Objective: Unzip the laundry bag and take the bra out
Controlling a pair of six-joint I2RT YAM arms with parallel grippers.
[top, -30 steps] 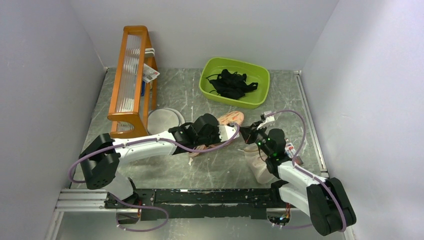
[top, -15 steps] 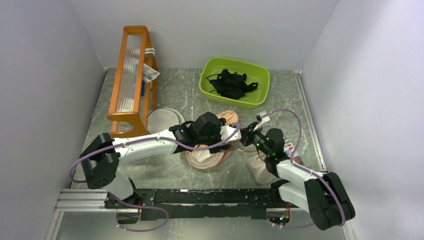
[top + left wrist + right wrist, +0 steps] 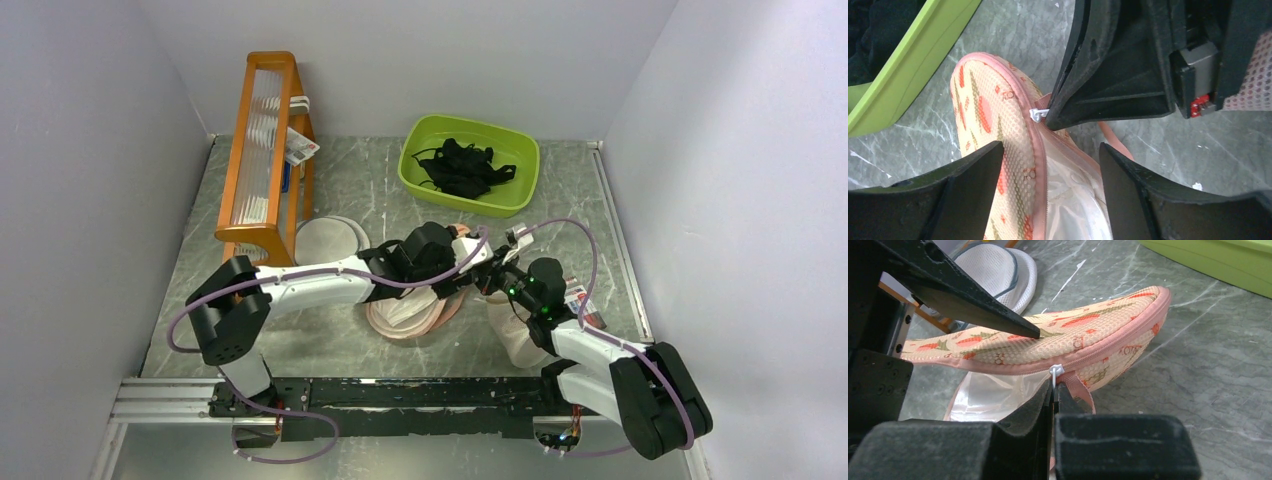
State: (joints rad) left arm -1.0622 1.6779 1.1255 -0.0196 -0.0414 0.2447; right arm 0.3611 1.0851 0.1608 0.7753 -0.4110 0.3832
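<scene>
The right gripper point(image 3: 1054, 390) is clenched on the white zip pull point(image 3: 1055, 372) of the laundry bag point(image 3: 1098, 325); the left gripper point(image 3: 1048, 155) hangs spread (bag's edge between its fingers).

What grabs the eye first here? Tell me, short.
The leaf-printed laundry bag in the middle, its pink zip partly open, pale inside showing. The right tool pinches its white zip pull while the left tool straddles it, open. Behind, a green tub holds black garments.

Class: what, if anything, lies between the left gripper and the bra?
The printed top of the bag does: the left gripper hangs open over it, and the bra shows only through the unzipped gap beneath.
</scene>
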